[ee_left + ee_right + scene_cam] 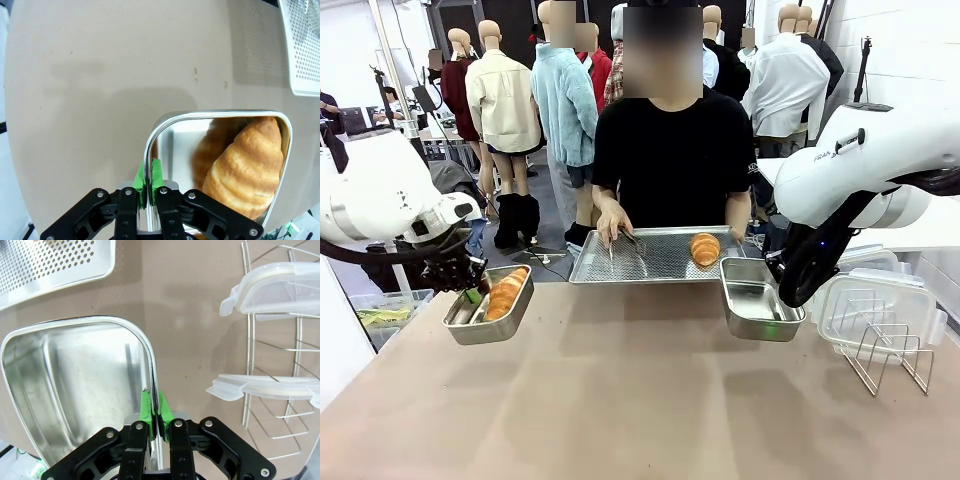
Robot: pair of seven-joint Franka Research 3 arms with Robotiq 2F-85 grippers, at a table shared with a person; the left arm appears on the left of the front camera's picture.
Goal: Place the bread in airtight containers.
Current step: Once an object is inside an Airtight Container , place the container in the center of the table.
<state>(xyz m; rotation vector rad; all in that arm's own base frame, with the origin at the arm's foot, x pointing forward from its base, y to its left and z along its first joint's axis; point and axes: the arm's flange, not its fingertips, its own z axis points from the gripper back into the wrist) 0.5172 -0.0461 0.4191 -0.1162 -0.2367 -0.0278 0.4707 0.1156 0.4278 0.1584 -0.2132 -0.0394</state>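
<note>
My left gripper (470, 296) is shut on the rim of the left steel container (470, 328), and a ridged croissant-like bread (506, 292) lies inside it. In the left wrist view the green pads (156, 172) pinch the container's rim (150, 142), with the croissant (245, 167) just to the right. My right gripper (782, 292) is shut on the rim of the second container (752, 318), which has nothing in it. The right wrist view shows its gripper (156, 415) clamping that wall (150, 365). Another bread (705, 248) sits on the perforated tray (650, 262).
A person in black stands at the far side, one hand (613, 222) holding tongs (620, 246) over the tray. Two clear white-rimmed lids (280, 282) (270, 387) rest in a wire rack (890, 355) at the right. Bare brown table (640, 400) lies in front.
</note>
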